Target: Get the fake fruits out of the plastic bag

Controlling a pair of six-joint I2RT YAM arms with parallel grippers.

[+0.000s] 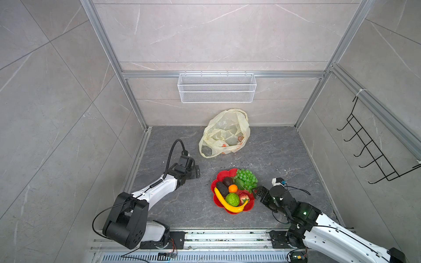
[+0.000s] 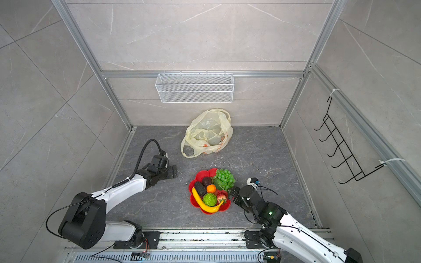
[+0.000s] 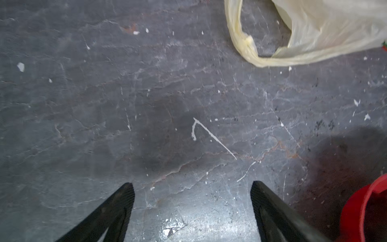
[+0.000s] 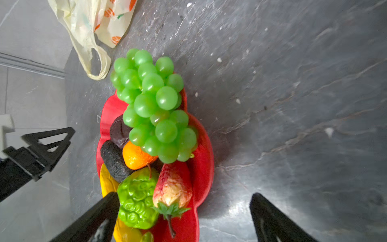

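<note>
In right wrist view — fruits (image 4: 155,109); left, bag (image 3: 314,31).

I read no words, numbers, labels or brand marks anywhere. The plastic bag (image 4: 83,21), lying beyond the red plate (image 4: 204,163), bears only orange printed fruit slices (image 4: 116,39), no lettering.

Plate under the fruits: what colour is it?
Bright red, with a wavy, flower-shaped rim. The plate shows best in a top view.
</note>
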